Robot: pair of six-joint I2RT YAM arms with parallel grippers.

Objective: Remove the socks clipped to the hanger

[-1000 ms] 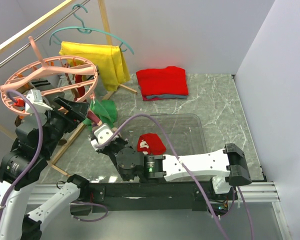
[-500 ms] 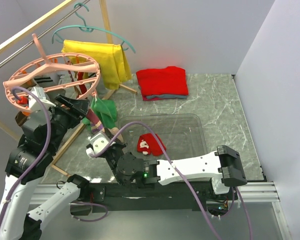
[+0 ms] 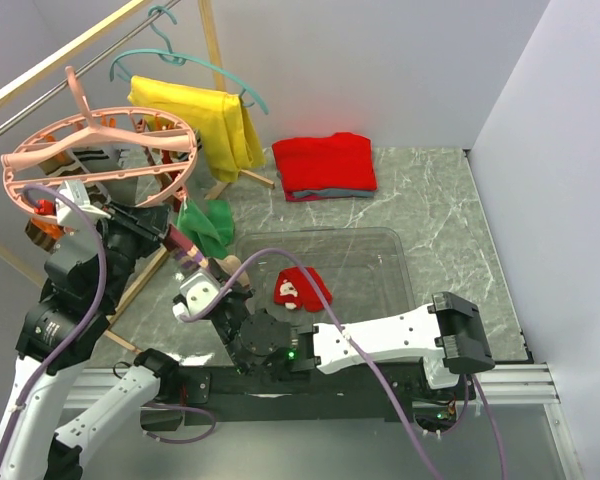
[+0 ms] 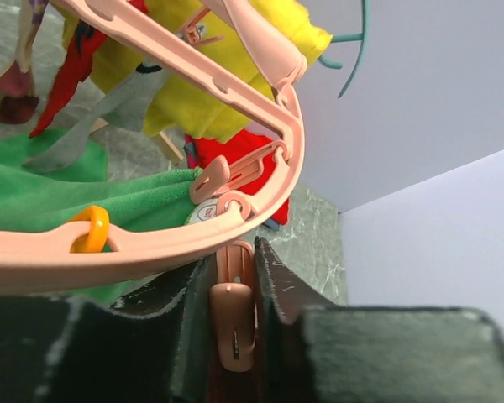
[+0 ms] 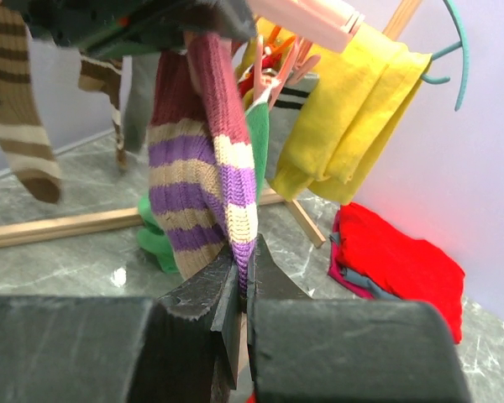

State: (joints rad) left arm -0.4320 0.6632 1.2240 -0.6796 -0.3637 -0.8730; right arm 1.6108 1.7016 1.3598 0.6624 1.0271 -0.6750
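On my left wrist feed, the left gripper [image 4: 235, 273] is squeezed in on a pink clip [image 4: 234, 327] that hangs from the near rim of the hanger [image 4: 160, 243], with one dark finger pressed to each side of it. The right gripper [image 5: 239, 285] sits lower, pinched tight on the bottom end of a purple-and-tan striped sock [image 5: 203, 189]. That sock runs straight up from those fingers to the underside of the left gripper, so it hangs stretched between my two arms. A brown striped sock [image 5: 17, 109] dangles off to the left of it, apart from both grippers. From above I see a red sock [image 3: 302, 287] lying in the clear bin [image 3: 400, 262], near the right arm's wrist and touching neither gripper.
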